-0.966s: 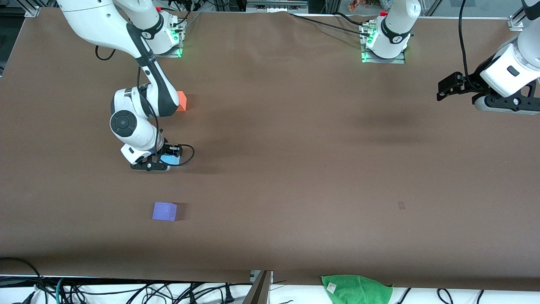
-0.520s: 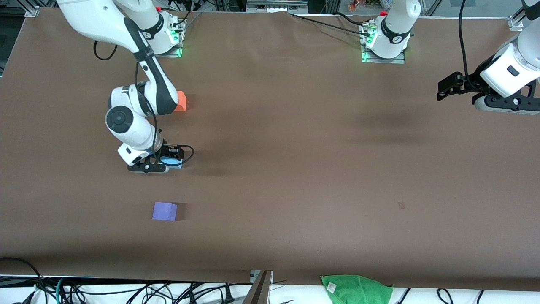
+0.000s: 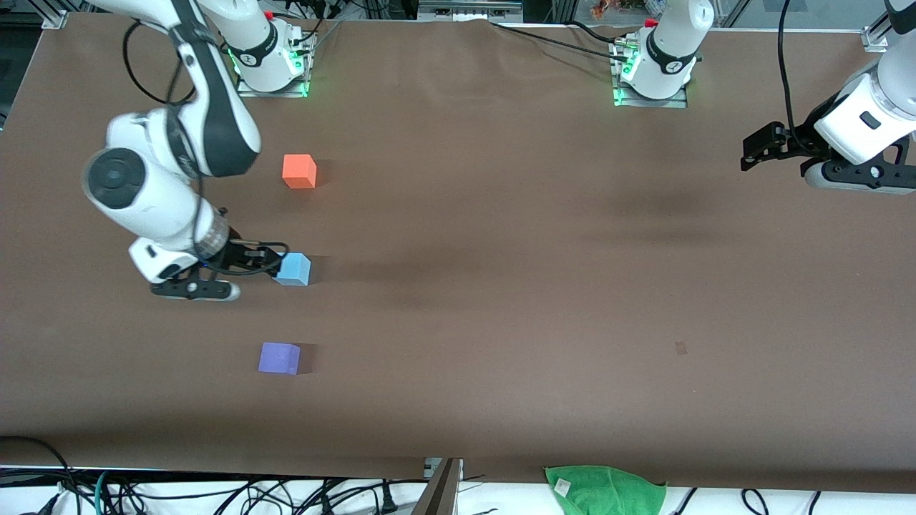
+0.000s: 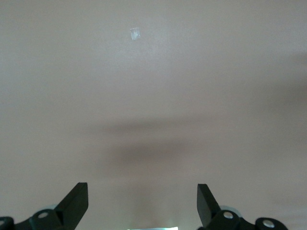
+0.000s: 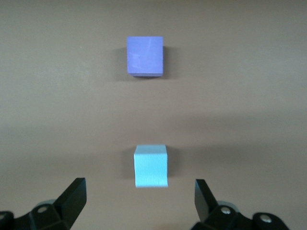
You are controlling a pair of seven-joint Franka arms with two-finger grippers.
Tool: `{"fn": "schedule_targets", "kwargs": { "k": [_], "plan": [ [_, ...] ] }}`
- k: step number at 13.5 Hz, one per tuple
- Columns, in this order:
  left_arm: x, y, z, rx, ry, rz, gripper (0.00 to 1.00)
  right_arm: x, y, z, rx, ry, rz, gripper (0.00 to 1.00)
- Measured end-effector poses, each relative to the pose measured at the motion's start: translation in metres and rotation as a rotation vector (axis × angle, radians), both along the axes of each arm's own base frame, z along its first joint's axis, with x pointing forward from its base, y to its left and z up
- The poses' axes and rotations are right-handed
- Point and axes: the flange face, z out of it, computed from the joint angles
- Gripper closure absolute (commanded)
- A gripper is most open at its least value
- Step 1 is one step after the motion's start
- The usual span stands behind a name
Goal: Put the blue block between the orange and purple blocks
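The blue block rests on the brown table, in line between the orange block, which is farther from the front camera, and the purple block, which is nearer. My right gripper hangs open just beside and above the blue block, toward the right arm's end of the table, with nothing between its fingers. My left gripper waits open and empty over the left arm's end of the table.
A green cloth lies at the table's near edge. A small dark mark is on the table toward the left arm's end. Cables run along the near edge and by both arm bases.
My right gripper opened and let go of the blue block, then rose and drew back toward the right arm's end. The orange block now shows in full. The left arm has not moved.
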Motion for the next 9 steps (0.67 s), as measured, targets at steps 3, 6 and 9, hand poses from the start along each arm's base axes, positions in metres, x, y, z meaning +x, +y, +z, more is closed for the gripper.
{"fn": "schedule_targets", "kwargs": {
  "k": [3,6,9],
  "plan": [
    [0.0,0.0,0.0,0.0,0.0,-0.001,0.0,-0.007,-0.007,0.081,0.007,-0.005,-0.008,0.0],
    [0.0,-0.002,0.0,0.0,0.0,-0.003,0.0,-0.05,-0.019,0.152,0.019,0.021,-0.005,0.0],
    [0.0,-0.002,0.0,0.0,0.0,-0.004,0.0,-0.065,-0.023,0.171,0.025,0.023,-0.004,0.0]
  ]
}}
